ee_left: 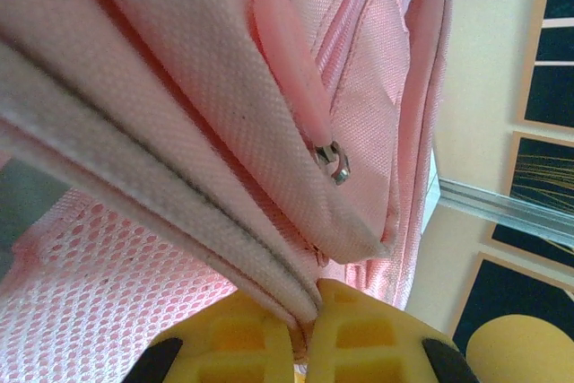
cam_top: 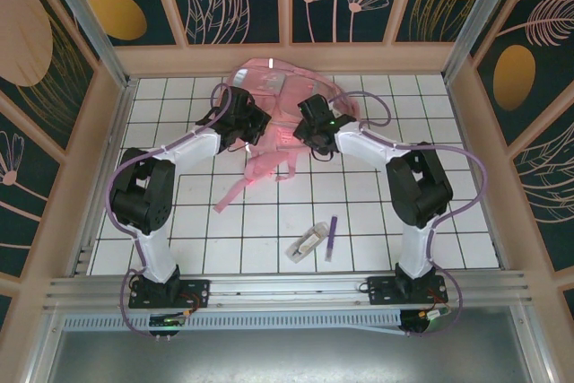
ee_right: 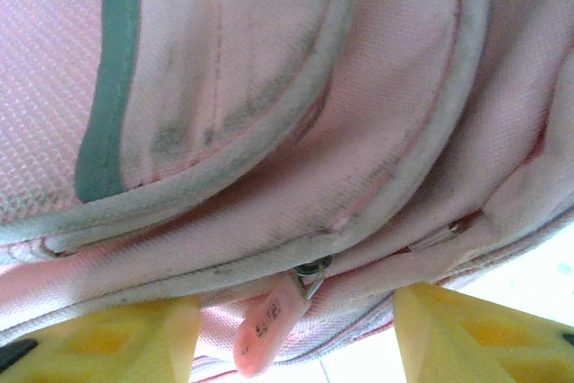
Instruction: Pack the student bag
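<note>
Nearest us, both arms rise from their bases at the near edge of the table (cam_top: 233, 221). They fold at the elbow and reach forward and inward, so the wrists almost meet over the far middle of the gridded top. Between the bases and the wrists lie a small clear packet (cam_top: 306, 242) and a purple pen (cam_top: 330, 238), just beside each other and well apart from everything else.

Farther on, the left hand (cam_top: 249, 127) and the right hand (cam_top: 311, 127) sit at the student bag (cam_top: 273, 87). It lies crumpled at the far end of the table, with a strap (cam_top: 235, 193) trailing toward us.

From above we cannot read the fingers. In the left wrist view, the left hand's yellow fingers (ee_left: 242, 338) are closed tight on a piped seam of the bag. Pink mesh (ee_left: 99, 302) lies to one side and a pink zipper pull (ee_left: 291, 78) hangs beyond. In the right wrist view, the right hand is about half spread and grips nothing. Its fingers flank a second zipper pull (ee_right: 265, 334) dangling from a grubby seam, and a grey-green strip (ee_right: 112, 78) crosses the pocket above.
</note>
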Available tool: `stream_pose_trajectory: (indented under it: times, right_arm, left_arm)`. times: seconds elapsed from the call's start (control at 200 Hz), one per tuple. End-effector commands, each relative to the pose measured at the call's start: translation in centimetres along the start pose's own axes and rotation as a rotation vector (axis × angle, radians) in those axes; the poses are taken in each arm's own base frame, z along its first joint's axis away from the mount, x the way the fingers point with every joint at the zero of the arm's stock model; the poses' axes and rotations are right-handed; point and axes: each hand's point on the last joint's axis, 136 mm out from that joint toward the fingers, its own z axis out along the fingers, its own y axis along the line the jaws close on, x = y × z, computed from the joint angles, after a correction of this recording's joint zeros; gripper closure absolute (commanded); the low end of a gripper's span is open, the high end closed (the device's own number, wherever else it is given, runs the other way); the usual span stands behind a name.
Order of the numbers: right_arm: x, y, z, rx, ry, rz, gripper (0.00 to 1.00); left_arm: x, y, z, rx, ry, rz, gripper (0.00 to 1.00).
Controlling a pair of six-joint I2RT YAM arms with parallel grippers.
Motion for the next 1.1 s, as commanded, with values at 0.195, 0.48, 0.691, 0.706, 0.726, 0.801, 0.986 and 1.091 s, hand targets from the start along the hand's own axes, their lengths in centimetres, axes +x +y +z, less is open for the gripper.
stream_pose_trajectory:
  times: [0.195,0.48,0.691,0.706,0.726,0.801,0.986,1.091]
  right_arm:
    - [-3.9,-3.1,0.7,0.139,-0.157,-0.044,0.86]
    - [-5.9,-4.1,-1.1,0.115,-0.215,-0.326,1.0]
    - [-5.8,-6.6,-2.2,0.082,-0.171,-0.609,1.0]
    - [-5.8,-6.7,-2.3,0.075,-0.165,-0.619,1.0]
    - [-5.6,-6.9,-2.4,0.064,-0.153,-0.631,1.0]
    - [-5.0,-7.3,-2.5,0.01,-0.092,-0.68,1.0]
    - [-1.1,-7.4,-2.1,-0.118,0.091,-0.797,1.0]
    - [2.0,-5.4,-2.8,-0.274,0.17,-0.854,1.0]
  left_arm:
    - [1.0,-5.0,-3.5,0.144,0.03,0.059,1.0]
    - [0.7,-3.7,-3.9,0.11,0.022,0.117,1.0]
    - [-2.5,-1.1,-5.9,0.058,-0.055,0.225,1.0]
    - [-2.8,-0.8,-6.0,0.049,-0.06,0.234,1.0]
    - [-3.3,-0.5,-6.2,0.037,-0.067,0.247,1.0]
    - [-4.9,0.7,-6.7,-0.007,-0.095,0.317,1.0]
    - [-8.6,3.1,-6.7,-0.072,-0.118,0.456,1.0]
    - [-10.2,4.2,-4.5,-0.102,-0.051,0.54,1.0]
